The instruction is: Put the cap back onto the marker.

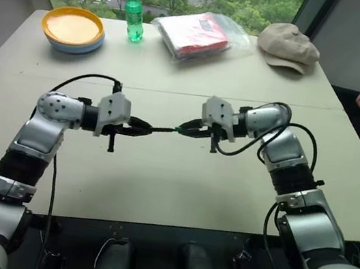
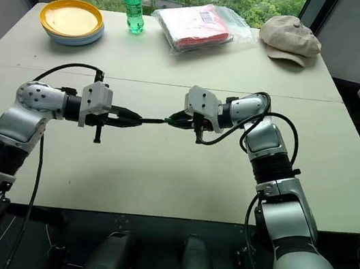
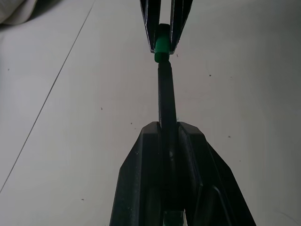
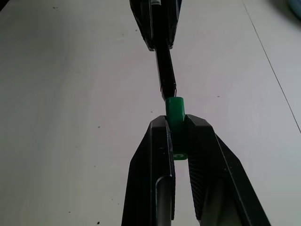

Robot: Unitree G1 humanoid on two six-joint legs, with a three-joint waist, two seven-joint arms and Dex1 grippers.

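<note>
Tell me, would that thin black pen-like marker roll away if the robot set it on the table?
Probably: the thin black pen-like marker looks round and slim, and the pale flat table has no lip. It seems stiff, staying straight while gripped at one end only. It is likely light, since the left gripper holds it level.

Both arms were built of rounded silver-grey metallic shells joined by ribbed black segments. Loose black cables looped from each forearm to a boxy light-grey wrist housing. The left gripper and the right gripper each ended in two slim, tapering black fingers with matte surfaces.
</note>
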